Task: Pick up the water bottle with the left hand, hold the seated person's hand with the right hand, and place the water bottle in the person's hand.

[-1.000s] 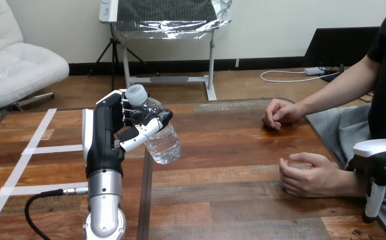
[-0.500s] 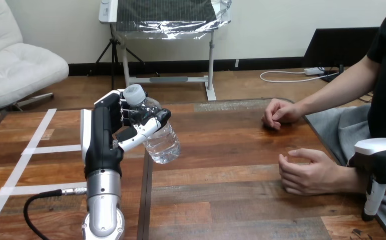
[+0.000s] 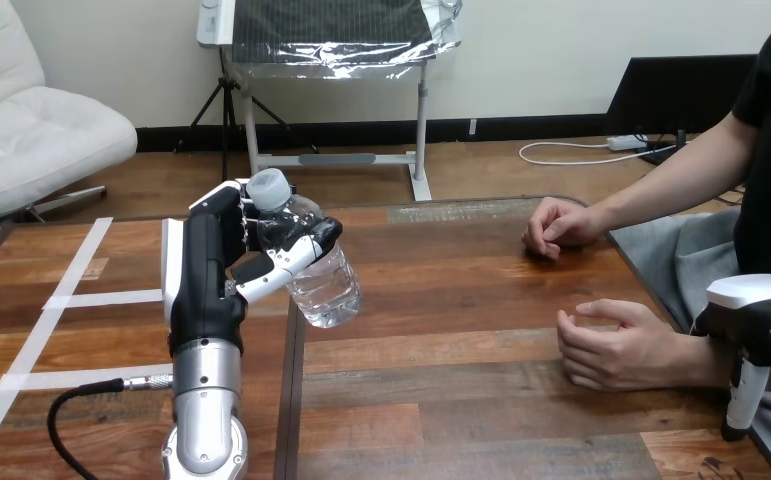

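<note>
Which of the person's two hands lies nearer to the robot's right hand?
The person's hand lower in the view, just beside the robot's right hand. The person's other hand rests farther back.

Single head camera is sitting over the table's [image 3: 481, 300] near edge, looking forward and down across it at close range. Left hand [image 3: 211, 270] is showing at the near left, right hand [image 3: 751, 320] at the near right; table's far edge is crossing mid-view.

Right hand [image 3: 756, 315] cut by the right edge (grip untellable), water bottle [image 3: 329, 295] partly covered by left hand [image 3: 206, 275]
</note>
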`<state>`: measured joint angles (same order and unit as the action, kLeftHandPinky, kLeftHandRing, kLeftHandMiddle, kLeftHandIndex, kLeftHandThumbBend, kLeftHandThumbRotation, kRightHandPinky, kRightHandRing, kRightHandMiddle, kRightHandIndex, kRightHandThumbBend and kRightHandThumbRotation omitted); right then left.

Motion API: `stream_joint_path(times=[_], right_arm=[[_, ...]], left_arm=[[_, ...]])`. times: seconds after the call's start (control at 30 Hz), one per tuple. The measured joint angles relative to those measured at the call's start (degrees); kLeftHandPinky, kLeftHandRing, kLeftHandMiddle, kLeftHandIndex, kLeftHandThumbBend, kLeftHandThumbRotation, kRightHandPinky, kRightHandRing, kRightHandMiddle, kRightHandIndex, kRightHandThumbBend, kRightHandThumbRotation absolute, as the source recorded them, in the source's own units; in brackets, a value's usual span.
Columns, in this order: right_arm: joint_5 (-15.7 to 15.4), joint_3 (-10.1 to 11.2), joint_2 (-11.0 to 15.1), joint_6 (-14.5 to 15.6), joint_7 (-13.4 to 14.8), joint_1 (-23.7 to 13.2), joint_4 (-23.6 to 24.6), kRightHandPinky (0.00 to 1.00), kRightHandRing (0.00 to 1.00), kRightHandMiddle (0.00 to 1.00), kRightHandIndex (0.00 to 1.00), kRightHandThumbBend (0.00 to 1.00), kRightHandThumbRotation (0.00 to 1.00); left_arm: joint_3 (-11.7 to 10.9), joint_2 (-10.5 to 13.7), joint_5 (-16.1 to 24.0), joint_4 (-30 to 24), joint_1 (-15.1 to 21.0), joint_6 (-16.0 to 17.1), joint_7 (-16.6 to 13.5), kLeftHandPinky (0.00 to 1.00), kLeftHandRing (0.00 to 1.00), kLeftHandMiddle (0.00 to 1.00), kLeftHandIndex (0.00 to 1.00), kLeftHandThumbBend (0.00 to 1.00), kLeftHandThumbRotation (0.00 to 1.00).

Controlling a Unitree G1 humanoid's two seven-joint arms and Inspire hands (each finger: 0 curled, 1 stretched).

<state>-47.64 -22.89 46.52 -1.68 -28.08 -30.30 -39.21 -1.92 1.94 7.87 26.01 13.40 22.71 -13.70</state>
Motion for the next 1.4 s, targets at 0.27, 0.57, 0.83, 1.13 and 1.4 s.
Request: stream_joint_path(times=[0.27, 0.57, 0.83, 1.13, 1.4], right_arm=[[0.11, 0.00, -0.06, 0.22, 0.25, 0.00, -0.01, 0.56, 0.69, 0.83, 0.79, 0.71, 0.00], [0.41, 0.01, -0.08, -1.23, 2.31, -0.12, -1.34, 0.56, 0.67, 0.81, 0.77, 0.69, 0.00], [1.75, 0.57, 0.13, -3.86, 4.92, -0.14, -3.40, 0.53, 0.62, 0.74, 0.67, 0.68, 0.00], [5.30, 1.38, 0.01, -6.55, 7.54, -0.45, -7.14, 0.57, 0.63, 0.72, 0.63, 0.65, 0.00], [5.28, 1.26, -0.60, -5.79, 7.58, -1.31, -8.45, 0.56, 0.66, 0.73, 0.63, 0.64, 0.00]], left_arm=[[-0.43, 0.02, 0.00, 0.00, 0.00, 0.00, 0.03, 0.42, 0.41, 0.44, 0.51, 0.63, 0.00], [-0.81, 0.02, -0.01, 0.00, 0.00, 0.00, 0.08, 0.42, 0.41, 0.44, 0.51, 0.63, 0.00], [-1.07, 0.02, 0.00, 0.00, 0.00, 0.00, 0.08, 0.41, 0.41, 0.44, 0.51, 0.63, 0.00], [-1.13, -0.01, -0.35, 0.02, 0.00, 0.00, 0.24, 0.43, 0.42, 0.44, 0.51, 0.62, 0.00], [-1.15, -0.07, -0.62, 0.00, -0.01, -0.30, 0.28, 0.45, 0.43, 0.45, 0.51, 0.63, 0.00]])
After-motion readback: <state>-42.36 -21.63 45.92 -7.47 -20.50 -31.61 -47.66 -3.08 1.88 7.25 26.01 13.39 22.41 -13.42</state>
